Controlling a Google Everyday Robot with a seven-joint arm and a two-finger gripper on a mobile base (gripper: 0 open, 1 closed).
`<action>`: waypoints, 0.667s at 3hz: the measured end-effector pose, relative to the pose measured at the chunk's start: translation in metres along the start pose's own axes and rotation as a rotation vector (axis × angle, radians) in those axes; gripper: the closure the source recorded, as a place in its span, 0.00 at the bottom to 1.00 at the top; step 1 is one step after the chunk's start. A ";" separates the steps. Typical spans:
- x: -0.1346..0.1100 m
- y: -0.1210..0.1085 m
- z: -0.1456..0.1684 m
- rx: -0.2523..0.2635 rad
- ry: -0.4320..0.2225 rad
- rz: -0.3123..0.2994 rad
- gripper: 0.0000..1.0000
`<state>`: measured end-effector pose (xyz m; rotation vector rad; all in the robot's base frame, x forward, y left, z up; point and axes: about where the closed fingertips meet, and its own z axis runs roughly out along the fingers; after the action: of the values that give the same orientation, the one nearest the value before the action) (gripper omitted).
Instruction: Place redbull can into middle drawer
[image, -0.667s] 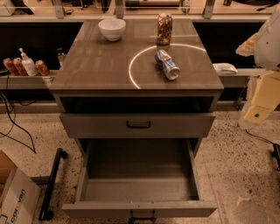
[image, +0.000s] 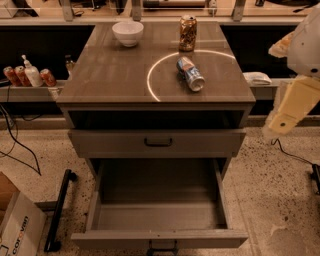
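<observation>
The redbull can (image: 190, 74), blue and silver, lies on its side on the cabinet top (image: 110, 75), inside a bright ring of light. The middle drawer (image: 160, 238) is pulled wide open at the bottom; its grey box interior holds nothing, and its small dark handle shows at the frame's lower edge. Cream-white arm segments (image: 295, 100) and the gripper show at the right edge, level with the cabinet top and well right of the can. The gripper itself is open.
A brown-gold can (image: 188, 33) stands upright just behind the redbull can. A white bowl (image: 128, 33) sits at the back left. A shallower drawer with a black bar handle (image: 158, 142) is above the open one. A cardboard box (image: 17, 225) and black bar (image: 59, 210) lie on the floor to the left.
</observation>
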<state>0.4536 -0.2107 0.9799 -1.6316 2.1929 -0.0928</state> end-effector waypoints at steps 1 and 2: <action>-0.013 -0.021 0.013 0.052 -0.110 0.060 0.00; -0.024 -0.049 0.034 0.078 -0.220 0.110 0.00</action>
<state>0.5160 -0.1981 0.9696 -1.4051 2.0786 0.0314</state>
